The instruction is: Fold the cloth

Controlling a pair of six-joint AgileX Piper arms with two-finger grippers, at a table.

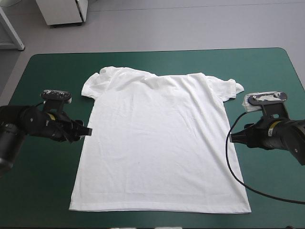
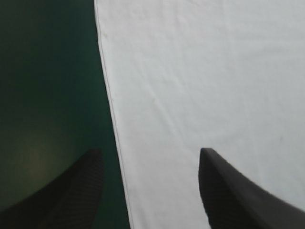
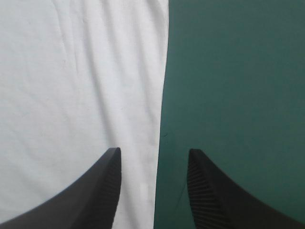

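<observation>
Left wrist view shows your left gripper [image 2: 150,150] released, jaws apart astride the left side hem of the T-shirt [image 2: 200,86]. The right gripper [image 3: 153,150], equally spread, straddles the right hem. Between them the T-shirt lies flat on the teal-green cover [image 1: 43,191], long axis near to far, collar far. Each arm is equally close to its own edge.

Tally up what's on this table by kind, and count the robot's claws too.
T-shirt, white, spread flat: 1
Claws, black, both open: 2, the left claw and the right claw, one at each side edge of the shirt
Table cover, teal-green: 1
Total: 4
</observation>
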